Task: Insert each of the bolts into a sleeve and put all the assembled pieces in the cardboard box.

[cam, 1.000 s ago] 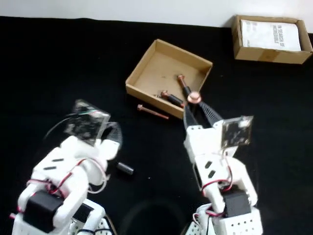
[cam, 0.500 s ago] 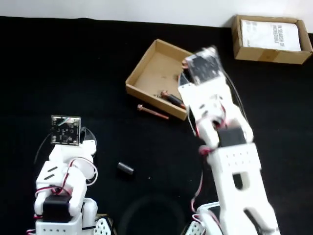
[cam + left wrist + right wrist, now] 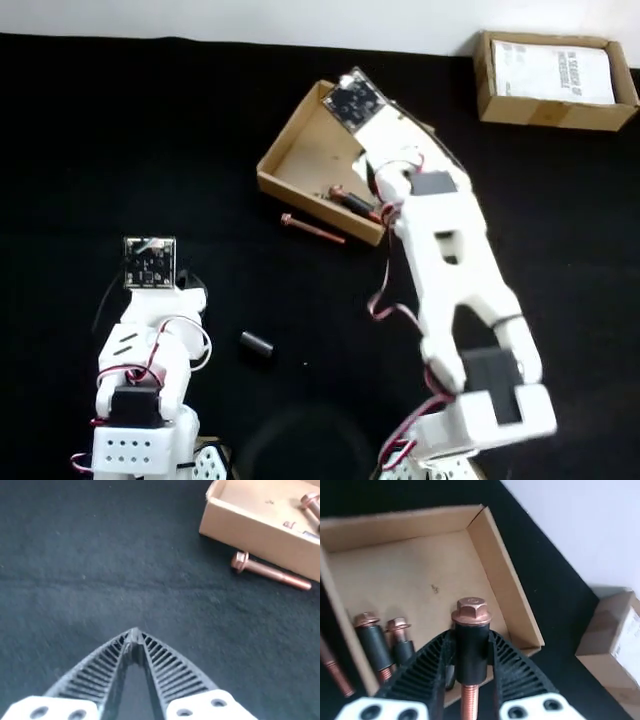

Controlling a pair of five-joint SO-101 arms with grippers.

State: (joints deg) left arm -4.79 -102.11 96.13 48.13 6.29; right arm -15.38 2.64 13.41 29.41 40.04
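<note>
My right gripper is shut on an assembled piece, a copper bolt inside a black sleeve, held above the open cardboard box. Two assembled pieces lie by the box's near wall. In the high view the right arm stretches over the box. A loose bolt lies just outside the box's near wall. A loose black sleeve lies beside the left arm. My left gripper is shut and empty, low over the black cloth, short of the bolt.
A second cardboard box with a printed sheet sits at the far right corner. Black cloth covers the table, with open room to the left of the box. A white wall runs behind.
The right arm has swung forward and down, carrying the assembled piece from the box's near corner to above its inside. The left arm has drawn back and straightened.
</note>
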